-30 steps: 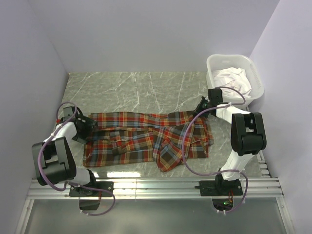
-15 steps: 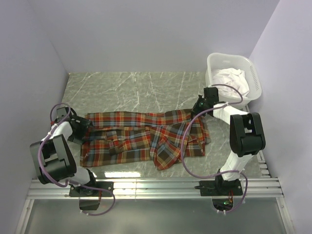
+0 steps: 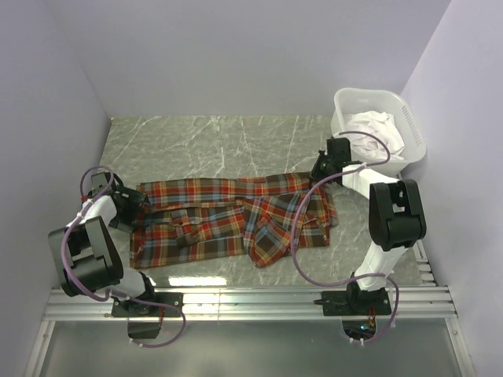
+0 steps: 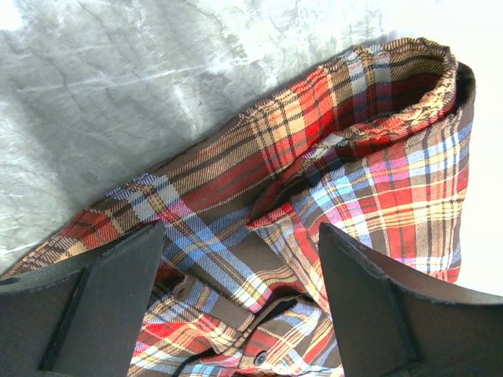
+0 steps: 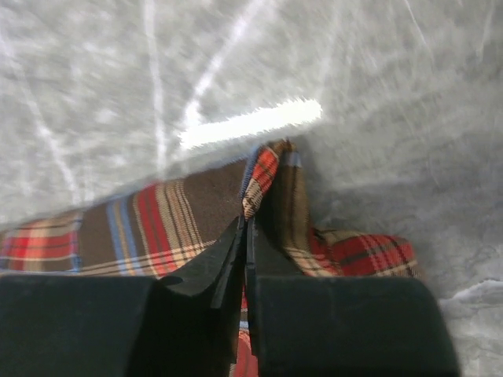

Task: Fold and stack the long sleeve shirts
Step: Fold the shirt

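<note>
One long sleeve shirt (image 3: 228, 216), plaid in red, orange, blue and dark brown, lies spread across the middle of the marble table (image 3: 220, 141). My left gripper (image 3: 135, 206) hovers open over its left end. In the left wrist view the wide black fingers (image 4: 118, 298) straddle rumpled plaid (image 4: 377, 173) and a button (image 4: 259, 357) without touching. My right gripper (image 3: 318, 174) is at the shirt's far right corner. In the right wrist view its jaws (image 5: 245, 224) are pressed together on a raised fold of the plaid (image 5: 267, 169).
A white laundry basket (image 3: 413, 118) stands at the back right, right behind the right arm, with white cloth (image 3: 376, 127) in it. Purple walls close in the left, back and right sides. A metal rail (image 3: 251, 302) runs along the near edge.
The shirt has slid a little to the left and its right end has been drawn back toward the far side by the right gripper. The left arm has pulled back leftward, still open.
</note>
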Controlling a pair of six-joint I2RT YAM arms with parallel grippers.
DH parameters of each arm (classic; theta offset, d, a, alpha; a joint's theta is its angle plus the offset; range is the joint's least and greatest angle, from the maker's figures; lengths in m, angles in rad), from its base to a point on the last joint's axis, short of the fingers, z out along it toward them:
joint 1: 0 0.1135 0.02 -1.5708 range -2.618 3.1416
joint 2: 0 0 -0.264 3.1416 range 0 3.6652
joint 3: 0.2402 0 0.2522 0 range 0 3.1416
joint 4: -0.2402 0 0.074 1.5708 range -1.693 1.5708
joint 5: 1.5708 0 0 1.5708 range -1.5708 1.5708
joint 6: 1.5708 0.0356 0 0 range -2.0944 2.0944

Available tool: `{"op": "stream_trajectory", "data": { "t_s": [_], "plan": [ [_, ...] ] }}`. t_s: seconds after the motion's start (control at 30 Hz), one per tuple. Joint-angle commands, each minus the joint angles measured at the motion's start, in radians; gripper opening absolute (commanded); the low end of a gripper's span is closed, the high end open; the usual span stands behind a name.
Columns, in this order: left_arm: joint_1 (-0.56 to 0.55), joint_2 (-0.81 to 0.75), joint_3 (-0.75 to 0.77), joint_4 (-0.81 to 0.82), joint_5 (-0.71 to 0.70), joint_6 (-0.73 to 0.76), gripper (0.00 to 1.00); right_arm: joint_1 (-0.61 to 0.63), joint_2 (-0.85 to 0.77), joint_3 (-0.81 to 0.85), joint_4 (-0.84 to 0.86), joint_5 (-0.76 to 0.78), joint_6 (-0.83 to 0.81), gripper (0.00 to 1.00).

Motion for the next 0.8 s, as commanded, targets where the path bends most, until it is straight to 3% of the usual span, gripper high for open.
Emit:
{"op": "stream_trajectory", "data": {
  "t_s": [0.0, 0.13, 0.27, 0.47, 0.77],
  "plan": [
    [0.022, 0.024, -0.01, -0.055, -0.127, 0.056, 0.88, -0.008, 0.015, -0.032, 0.072, 0.072, 0.0, 0.12],
    [0.022, 0.007, 0.015, -0.061, -0.119, 0.072, 0.89, -0.003, -0.006, -0.026, 0.055, 0.085, 0.005, 0.25],
    [0.014, -0.045, 0.09, -0.085, -0.075, 0.119, 0.92, 0.021, -0.04, 0.02, 0.009, 0.118, -0.01, 0.45],
    [-0.041, -0.133, 0.177, -0.122, -0.072, 0.139, 0.91, 0.115, -0.132, 0.025, -0.026, 0.209, 0.005, 0.68],
    [-0.122, -0.062, 0.165, -0.084, -0.113, 0.164, 0.85, 0.129, -0.195, -0.134, 0.027, 0.162, 0.076, 0.68]
  ]
}}
